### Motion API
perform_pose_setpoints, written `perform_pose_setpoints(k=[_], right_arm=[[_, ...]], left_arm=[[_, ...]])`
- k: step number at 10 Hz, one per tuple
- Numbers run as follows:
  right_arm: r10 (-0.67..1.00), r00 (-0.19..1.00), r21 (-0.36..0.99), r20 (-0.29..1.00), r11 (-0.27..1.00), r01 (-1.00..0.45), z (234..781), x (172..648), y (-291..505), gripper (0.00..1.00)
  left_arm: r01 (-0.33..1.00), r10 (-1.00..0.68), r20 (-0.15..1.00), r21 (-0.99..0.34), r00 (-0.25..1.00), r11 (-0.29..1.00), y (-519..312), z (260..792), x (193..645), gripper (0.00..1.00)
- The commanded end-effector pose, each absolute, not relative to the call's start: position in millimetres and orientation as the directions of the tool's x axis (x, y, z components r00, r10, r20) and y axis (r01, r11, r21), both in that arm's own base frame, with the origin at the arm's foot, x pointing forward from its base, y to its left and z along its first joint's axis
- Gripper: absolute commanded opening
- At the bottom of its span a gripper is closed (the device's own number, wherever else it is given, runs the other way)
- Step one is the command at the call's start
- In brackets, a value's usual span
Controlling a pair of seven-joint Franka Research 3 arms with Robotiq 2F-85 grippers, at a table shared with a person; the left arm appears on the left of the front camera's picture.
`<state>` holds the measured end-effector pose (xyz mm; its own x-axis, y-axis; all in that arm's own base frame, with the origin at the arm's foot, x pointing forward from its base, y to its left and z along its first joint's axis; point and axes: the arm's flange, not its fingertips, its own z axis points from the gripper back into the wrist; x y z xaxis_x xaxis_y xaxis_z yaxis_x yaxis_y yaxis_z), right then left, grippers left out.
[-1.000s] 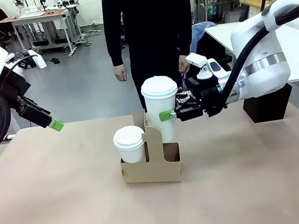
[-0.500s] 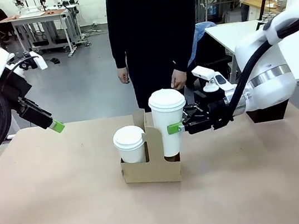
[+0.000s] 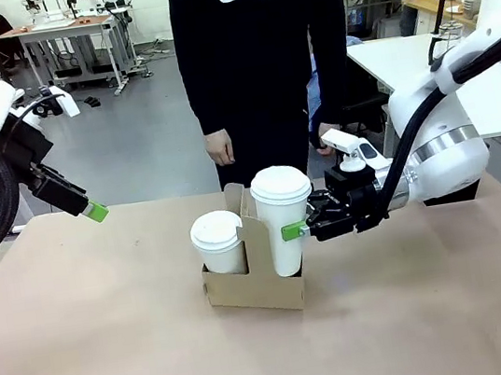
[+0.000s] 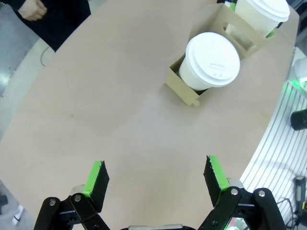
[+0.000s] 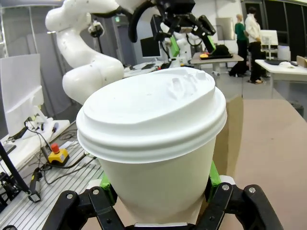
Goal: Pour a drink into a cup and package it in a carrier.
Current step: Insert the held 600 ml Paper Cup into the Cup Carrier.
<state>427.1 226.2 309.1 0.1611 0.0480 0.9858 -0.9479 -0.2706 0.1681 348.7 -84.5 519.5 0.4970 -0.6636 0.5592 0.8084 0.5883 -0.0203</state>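
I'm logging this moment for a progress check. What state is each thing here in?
Right cup: lidded, upright, lowered into the carrier's right hole, gripped.
Left cup: lidded, upright, seated in the left hole.
Carrier: upright on the table, both near holes filled.
Right claw: shut on the right cup.
Left claw: open, empty, raised over the table's left side.

On the counter (image 3: 113,340) there are two white lidded paper cups, one brown cardboard drink carrier (image 3: 255,281), and two robot tools, the left tool (image 3: 96,211) and the right tool (image 3: 297,230), with one person (image 3: 259,54) beyond.
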Motion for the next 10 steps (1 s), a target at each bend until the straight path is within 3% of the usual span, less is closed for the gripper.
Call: perform_pose_setpoints(k=[1,9,10], right_arm=[[0.038,0.118,0.124,0.992,-0.263,-0.957,298,431,228,0.8],[0.076,0.036,0.055,0.996,-0.275,-0.96,251,431,235,0.8],[0.093,0.018,0.042,0.996,-0.267,-0.963,249,430,233,1.0]], left_arm=[[0.811,-0.667,0.561,-0.014,0.491,0.585,-84,520,349,1.0],[0.811,-0.667,0.561,-0.014,0.491,0.585,-84,520,349,1.0],[0.811,-0.667,0.561,-0.014,0.491,0.585,-84,520,349,1.0]])
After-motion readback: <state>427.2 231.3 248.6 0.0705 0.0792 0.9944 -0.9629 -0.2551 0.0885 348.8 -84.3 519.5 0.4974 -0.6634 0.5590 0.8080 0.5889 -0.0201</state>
